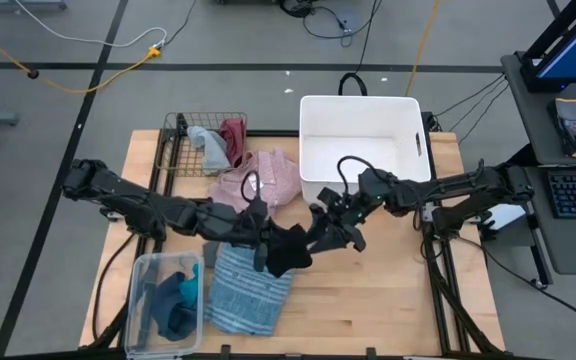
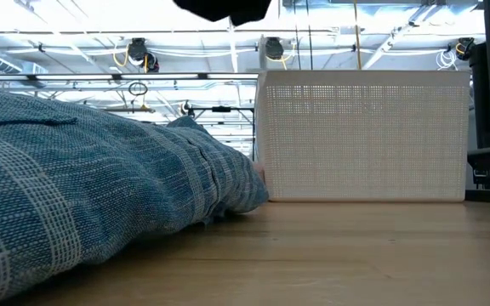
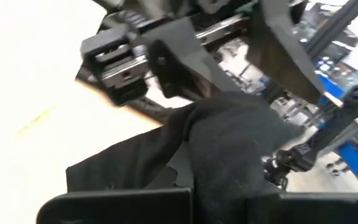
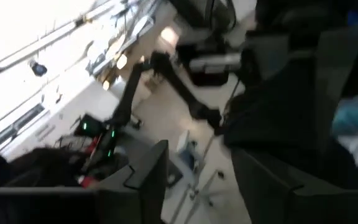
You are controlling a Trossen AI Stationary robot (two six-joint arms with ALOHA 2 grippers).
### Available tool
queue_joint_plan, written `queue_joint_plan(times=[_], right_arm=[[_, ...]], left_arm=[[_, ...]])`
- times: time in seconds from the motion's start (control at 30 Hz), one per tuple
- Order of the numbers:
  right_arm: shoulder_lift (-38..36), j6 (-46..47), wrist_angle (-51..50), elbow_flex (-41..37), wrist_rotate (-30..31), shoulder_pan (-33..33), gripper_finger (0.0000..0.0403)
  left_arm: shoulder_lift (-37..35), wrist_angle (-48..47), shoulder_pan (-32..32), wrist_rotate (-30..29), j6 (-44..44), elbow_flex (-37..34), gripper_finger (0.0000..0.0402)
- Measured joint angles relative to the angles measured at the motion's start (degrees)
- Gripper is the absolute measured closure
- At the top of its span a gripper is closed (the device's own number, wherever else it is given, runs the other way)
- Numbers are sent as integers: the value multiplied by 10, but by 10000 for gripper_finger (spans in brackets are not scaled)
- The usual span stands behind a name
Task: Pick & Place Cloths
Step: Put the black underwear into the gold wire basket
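A black cloth (image 1: 288,252) hangs lifted over the table's middle, between my two grippers; its lower hem shows at the top of the low view (image 2: 224,8). My left gripper (image 1: 265,240) is shut on it. My right gripper (image 1: 320,238) is open. In the left wrist view its fingers (image 3: 185,62) stand on either side of the cloth's bunched top (image 3: 235,118); whether they touch it I cannot tell. A blue striped cloth (image 1: 248,290) lies flat on the table beneath, and a pink shirt (image 1: 260,178) lies beside the white bin. My left gripper (image 3: 219,199) pinches the black cloth between its two fingers at a bunched fold (image 3: 219,177), coming level from the table's left side. The cloth is lifted clear of the table and hangs slack below the fingers.
A white bin (image 1: 413,150) stands at the far middle. A wire basket (image 1: 178,135) at far left holds grey and maroon cloths. A clear tub (image 1: 140,300) at near left holds teal and dark blue pieces. Bare wood lies at near right (image 1: 388,300).
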Motion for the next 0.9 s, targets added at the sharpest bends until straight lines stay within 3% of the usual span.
queue_joint_plan(times=[0.2, 0.5, 0.63, 0.9], right_arm=[[0, 4, -60, 0, -102, -19, 216], [0, -19, -39, 0, -173, -43, 229], [-1, -60, -37, 0, -174, -63, 235], [-1, -112, 54, 0, -158, -115, 239]], left_arm=[[-5, -50, -6, -56, -37, 0, 394], [-68, -184, 31, -194, -26, 0, 394], [-105, -230, 72, -229, 18, 0, 394], [-159, -271, 201, -237, 134, 0, 394]])
